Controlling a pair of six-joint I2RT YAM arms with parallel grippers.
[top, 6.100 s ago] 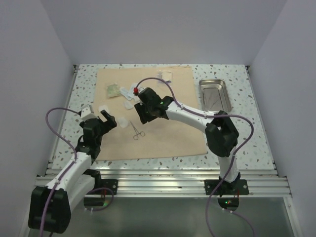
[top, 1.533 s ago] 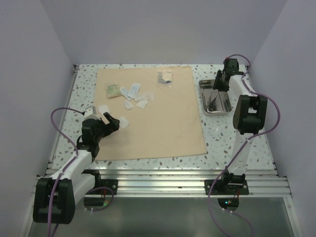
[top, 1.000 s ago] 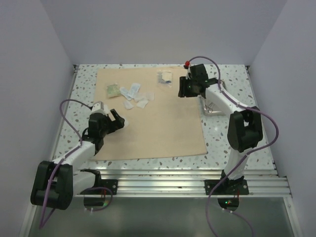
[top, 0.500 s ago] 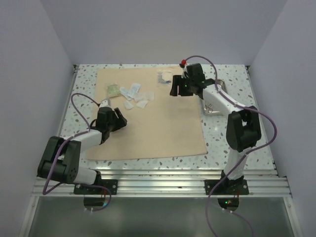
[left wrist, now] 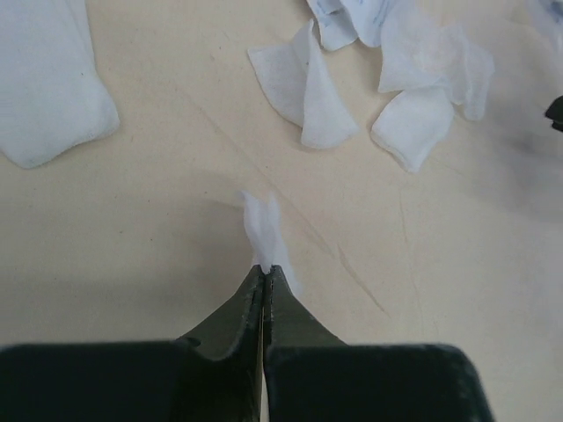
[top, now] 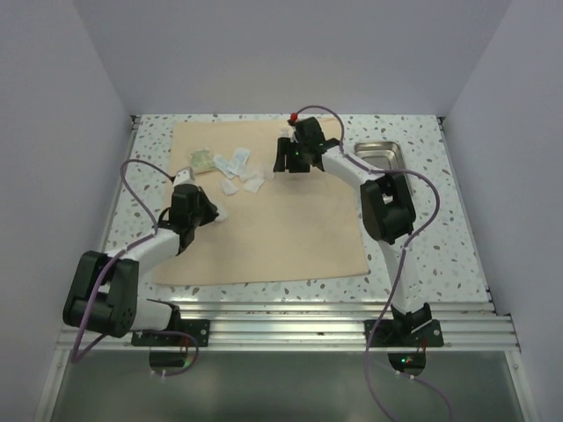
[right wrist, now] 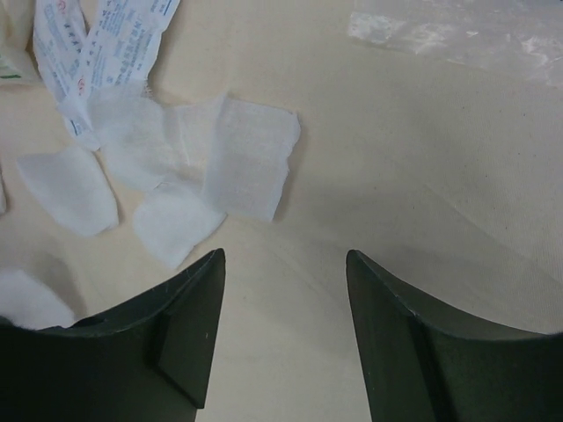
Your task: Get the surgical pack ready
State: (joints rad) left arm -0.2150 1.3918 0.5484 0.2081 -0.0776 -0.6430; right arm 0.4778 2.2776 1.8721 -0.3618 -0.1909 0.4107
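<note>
A robotics lab cell is suggested: a speckled tabletop (top: 422,237) is enclosed by plain walls (top: 290,53) and edged by aluminium rails (top: 290,327).

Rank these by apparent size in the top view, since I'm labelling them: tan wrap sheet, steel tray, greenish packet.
1. wrap sheet, by far the largest
2. steel tray, partly hidden
3. greenish packet, smallest

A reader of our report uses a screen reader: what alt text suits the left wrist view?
The left end effector, shut, pinches a small white gauze piece on the tan wrap sheet. Several loose gauze pieces lie farther away on the sheet.
</note>
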